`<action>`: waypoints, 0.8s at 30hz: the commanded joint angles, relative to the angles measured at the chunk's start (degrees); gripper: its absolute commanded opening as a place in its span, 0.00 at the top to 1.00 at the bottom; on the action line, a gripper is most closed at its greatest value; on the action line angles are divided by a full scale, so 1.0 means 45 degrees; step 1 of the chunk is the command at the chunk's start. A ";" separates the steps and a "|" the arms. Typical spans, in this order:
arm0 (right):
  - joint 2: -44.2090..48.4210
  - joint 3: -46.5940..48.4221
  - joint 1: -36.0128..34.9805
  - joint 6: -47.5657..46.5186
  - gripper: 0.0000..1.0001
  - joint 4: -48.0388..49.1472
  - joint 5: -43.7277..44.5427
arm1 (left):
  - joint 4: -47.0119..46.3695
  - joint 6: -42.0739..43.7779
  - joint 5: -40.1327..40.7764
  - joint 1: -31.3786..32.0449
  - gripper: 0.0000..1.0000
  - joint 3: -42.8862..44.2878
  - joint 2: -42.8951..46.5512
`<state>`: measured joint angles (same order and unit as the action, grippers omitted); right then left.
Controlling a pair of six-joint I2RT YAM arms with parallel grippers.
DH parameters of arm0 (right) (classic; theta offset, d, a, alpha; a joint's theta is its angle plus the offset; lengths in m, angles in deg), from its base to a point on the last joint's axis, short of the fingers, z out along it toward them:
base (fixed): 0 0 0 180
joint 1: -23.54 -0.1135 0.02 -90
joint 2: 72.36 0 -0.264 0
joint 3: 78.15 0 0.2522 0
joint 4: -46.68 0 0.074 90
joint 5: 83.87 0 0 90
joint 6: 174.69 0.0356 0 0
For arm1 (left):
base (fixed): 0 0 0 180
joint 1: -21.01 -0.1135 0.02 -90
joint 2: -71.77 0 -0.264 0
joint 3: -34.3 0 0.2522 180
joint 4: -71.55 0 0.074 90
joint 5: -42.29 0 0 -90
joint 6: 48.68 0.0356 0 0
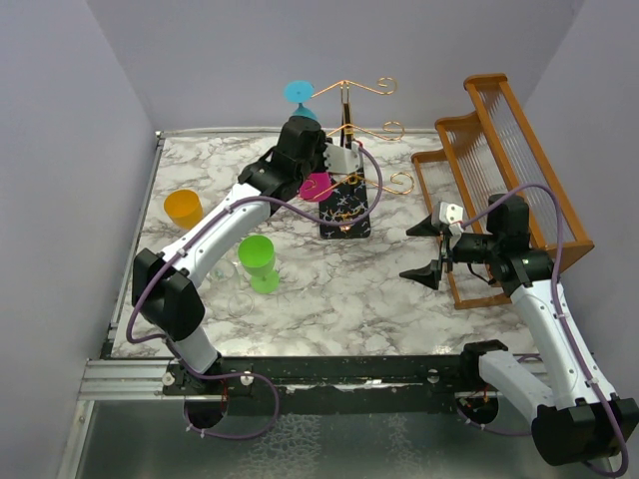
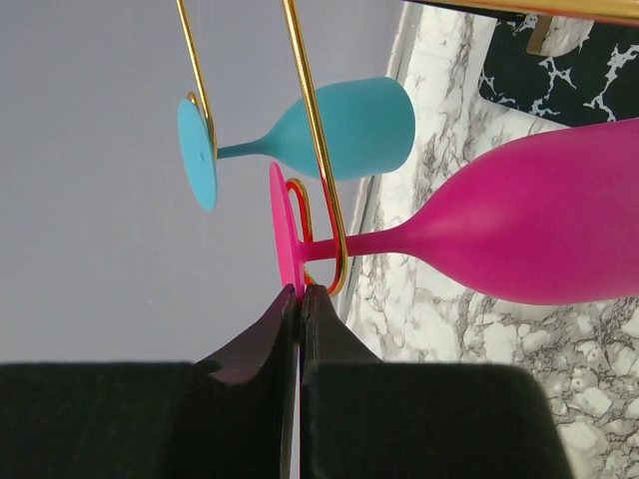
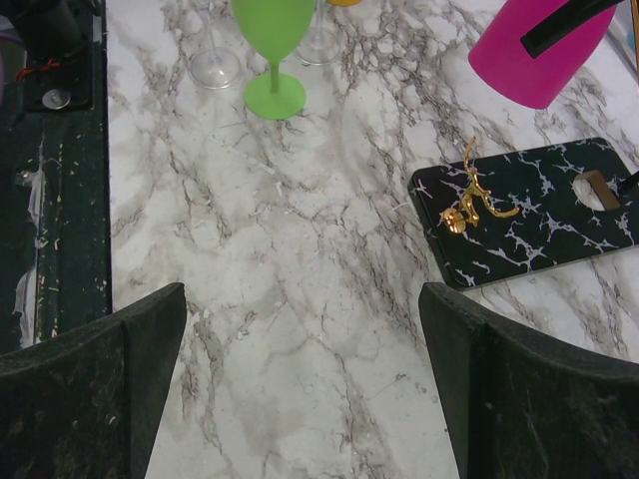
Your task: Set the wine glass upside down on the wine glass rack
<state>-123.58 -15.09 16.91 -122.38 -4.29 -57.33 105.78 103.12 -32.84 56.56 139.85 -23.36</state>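
The gold wire rack [image 1: 344, 128] stands on its black speckled base [image 1: 344, 212] at the table's back middle. A pink wine glass [image 1: 317, 187] hangs at a lower scroll arm. In the left wrist view its stem [image 2: 374, 242] passes through the gold wire loop [image 2: 318, 140], and its foot [image 2: 283, 225] sits on the far side of the loop from the bowl. My left gripper [image 2: 301, 291] is shut on the rim of that foot. A blue glass [image 2: 339, 125] hangs on a higher arm. My right gripper [image 1: 431, 246] is open and empty above the table.
A green wine glass [image 1: 258, 259] and an orange cup [image 1: 184, 208] stand on the left of the marble table. A clear glass foot [image 3: 215, 68] shows beside the green glass. A brown wooden slatted rack [image 1: 509, 170] stands at the right, behind my right arm.
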 commanded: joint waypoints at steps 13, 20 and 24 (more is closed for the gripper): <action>0.0036 -0.0213 0.0074 0.0173 0.00 0.0398 0.0237 | 0.0605 -0.0436 0.0583 -0.0492 1.00 0.1159 -0.0383; 0.0089 -0.0206 0.0072 0.0160 0.00 0.0399 0.0274 | 0.0608 -0.0466 0.0444 -0.0498 1.00 0.1793 -0.1231; 0.0127 -0.0219 0.0072 0.0154 0.01 0.0415 0.0313 | 0.0814 -0.0593 0.0301 -0.0498 0.96 0.2156 -0.1515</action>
<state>-123.58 -15.39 16.91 -122.38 -3.90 -57.09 108.57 101.66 -31.57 54.44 146.72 -28.96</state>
